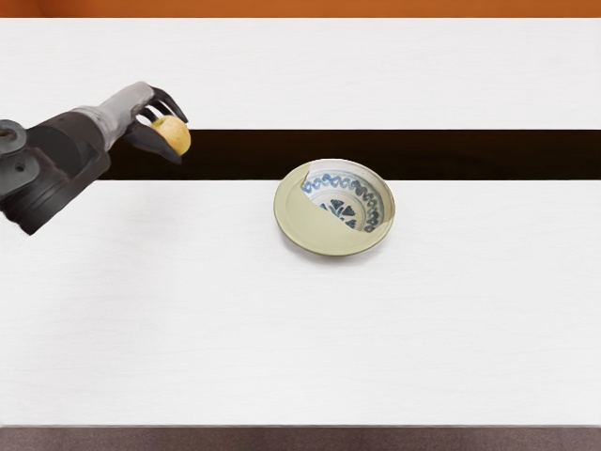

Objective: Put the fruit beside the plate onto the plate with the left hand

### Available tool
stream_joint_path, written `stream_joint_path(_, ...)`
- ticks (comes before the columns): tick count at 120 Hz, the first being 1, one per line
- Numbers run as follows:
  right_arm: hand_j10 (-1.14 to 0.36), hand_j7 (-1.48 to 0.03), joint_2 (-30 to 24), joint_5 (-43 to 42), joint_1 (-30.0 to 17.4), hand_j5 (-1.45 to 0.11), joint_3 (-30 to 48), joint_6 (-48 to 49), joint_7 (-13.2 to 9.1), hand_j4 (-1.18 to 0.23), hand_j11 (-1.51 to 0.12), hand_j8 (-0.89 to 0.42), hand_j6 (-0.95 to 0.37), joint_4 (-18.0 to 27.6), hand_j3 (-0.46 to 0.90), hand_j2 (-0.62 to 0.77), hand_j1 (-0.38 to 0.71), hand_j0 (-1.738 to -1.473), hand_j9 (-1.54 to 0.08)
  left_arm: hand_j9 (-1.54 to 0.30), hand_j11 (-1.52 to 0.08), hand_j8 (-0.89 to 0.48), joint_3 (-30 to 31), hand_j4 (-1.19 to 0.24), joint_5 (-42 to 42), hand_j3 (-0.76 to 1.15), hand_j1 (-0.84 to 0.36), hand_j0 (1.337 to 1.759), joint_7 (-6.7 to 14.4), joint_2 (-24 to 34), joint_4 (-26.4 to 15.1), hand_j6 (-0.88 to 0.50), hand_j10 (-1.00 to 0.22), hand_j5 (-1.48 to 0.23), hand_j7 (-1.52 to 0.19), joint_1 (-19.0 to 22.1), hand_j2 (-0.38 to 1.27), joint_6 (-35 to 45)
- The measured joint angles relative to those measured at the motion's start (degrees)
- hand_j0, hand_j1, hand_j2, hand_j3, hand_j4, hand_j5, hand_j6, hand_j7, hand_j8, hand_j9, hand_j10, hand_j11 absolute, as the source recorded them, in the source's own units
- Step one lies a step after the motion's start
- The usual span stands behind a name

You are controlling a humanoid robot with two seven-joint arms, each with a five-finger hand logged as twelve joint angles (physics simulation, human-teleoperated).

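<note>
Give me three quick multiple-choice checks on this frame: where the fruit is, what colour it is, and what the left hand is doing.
1. Where is the fruit relative to the plate?
A. Resting on it
B. In the left hand, off to the plate's left
C. Lying to its right

2. What colour is the fruit?
A. Yellow
B. Red
C. Purple

3. What is the state of the left hand?
A. Open, holding nothing
B. Shut on the fruit
C. Pressed flat on the plate

Answers: 1 B, the fruit sits in the hand well to the left of the plate. 2 A, its skin shows yellow. 3 B, the dark fingers curl around it.
</note>
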Motion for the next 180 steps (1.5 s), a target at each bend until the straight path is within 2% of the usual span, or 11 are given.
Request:
stream_joint_path(22, 0.0, 0.0, 0.0, -0.05, 0.0, 0.0, 0.0, 0.0, 0.0, 0.0, 0.0, 0.0, 0.0, -0.03, 0.0, 0.0, -0.35, -1.658, 0.0, -0.98, -0.99, -0.35, -0.53, -0.53, -0.14, 0.0, -0.37, 1.652, -0.02, -6.93, -0.42, -0.31, -0.64, -1.06, -1.02, -0.26, 0.41, -0.77)
stream_joint_path(60, 0.0, 0.0, 0.0, -0.14, 0.0, 0.0, 0.0, 0.0, 0.07, 0.0, 0.0, 0.0, 0.0, -0.01, 0.0, 0.0, -0.35, -1.658, 0.0, -0.98, -1.0, -0.35, -2.32, -0.52, -0.22, 0.0, -0.38, 1.651, -0.01, -17.4, 0.74, -0.31, -0.64, -1.07, -1.02, -0.08, 0.45, -0.97)
stream_joint_path(70, 0.0, 0.0, 0.0, -0.11, 0.0, 0.0, 0.0, 0.0, 0.08, 0.0, 0.0, 0.0, 0.0, 0.01, 0.0, 0.0, -0.35, -1.658, 0.0, -0.98, -1.0, -0.35, -2.51, -0.53, -0.06, 0.0, -0.39, 1.651, 0.0, -20.24, 3.93, -0.31, -0.64, -1.06, -1.01, -0.16, 0.46, -1.38)
stream_joint_path(98, 0.0, 0.0, 0.0, -0.07, 0.01, 0.0, 0.0, 0.0, 0.09, 0.0, 0.0, 0.0, 0.0, 0.09, 0.0, 0.0, -0.35, -1.658, 0.0, -0.98, -1.0, -0.34, -2.82, -0.52, 0.03, 0.0, -0.41, 1.651, -0.01, -29.83, 18.76, -0.3, -0.64, -1.06, -1.01, -0.08, 0.49, -4.21)
stream_joint_path(110, 0.0, 0.0, 0.0, -0.06, 0.02, 0.0, 0.0, 0.0, 0.09, 0.0, 0.0, 0.0, 0.0, 0.1, 0.0, 0.0, -0.35, -1.658, 0.0, -0.97, -0.99, -0.33, -2.68, -0.5, 0.07, 0.0, -0.42, 1.651, 0.0, -30.45, 22.7, -0.3, -0.63, -1.06, -1.0, -0.17, 0.5, -4.88)
stream_joint_path(114, 0.0, 0.0, 0.0, -0.06, 0.02, 0.0, 0.0, 0.0, 0.09, 0.0, 0.0, 0.0, 0.0, 0.1, 0.0, 0.0, -0.35, -1.658, 0.0, -0.91, -0.94, -0.34, -2.78, -0.52, 0.19, 0.0, -0.41, 1.652, -0.01, -31.05, 23.36, -0.31, -0.61, -1.0, -0.94, -0.17, 0.48, -4.83)
stream_joint_path(127, 0.0, 0.0, 0.0, -0.06, 0.01, 0.0, 0.01, 0.0, 0.09, 0.0, 0.0, 0.0, 0.0, 0.11, 0.0, 0.0, -0.35, -1.658, 0.0, -0.67, -0.68, -0.3, -2.95, -0.41, 0.48, 0.0, -0.21, 1.654, -0.02, -32.51, 24.49, -0.28, -0.45, -0.71, -0.68, -0.08, 0.3, -4.49)
stream_joint_path(155, 0.0, 0.0, 0.0, -0.06, 0.01, 0.0, 0.03, 0.0, 0.09, 0.0, 0.0, 0.0, 0.0, 0.11, 0.0, 0.0, -0.35, -1.658, 0.0, -0.38, -0.38, -0.22, -4.29, -0.26, 0.4, 0.0, 0.02, 1.657, -0.03, -31.16, 23.96, -0.22, -0.27, -0.4, -0.39, 0.43, 0.12, -4.26)
stream_joint_path(170, 0.0, 0.0, 0.0, -0.06, 0.15, 0.0, 0.01, 0.03, 0.09, 0.0, 0.0, 0.0, 0.0, 0.14, 0.0, 0.0, -0.35, -1.658, 0.0, -0.25, -0.25, -0.15, -8.12, -0.17, -6.51, 0.0, 0.13, 1.657, -0.03, -19.44, 17.28, -0.15, -0.18, -0.25, -0.25, 0.42, 0.07, -4.53)
stream_joint_path(180, 0.0, 0.0, 0.0, 0.02, 0.43, 0.0, 0.02, 0.06, 0.09, 0.0, 0.0, 0.0, 0.0, 0.17, 0.0, 0.0, -0.35, -1.658, 0.0, -0.18, -0.18, -0.11, -10.87, -0.12, -16.66, 0.0, 0.19, 1.658, -0.03, -11.66, 13.52, -0.11, -0.13, -0.18, -0.18, 0.5, 0.05, -8.28)
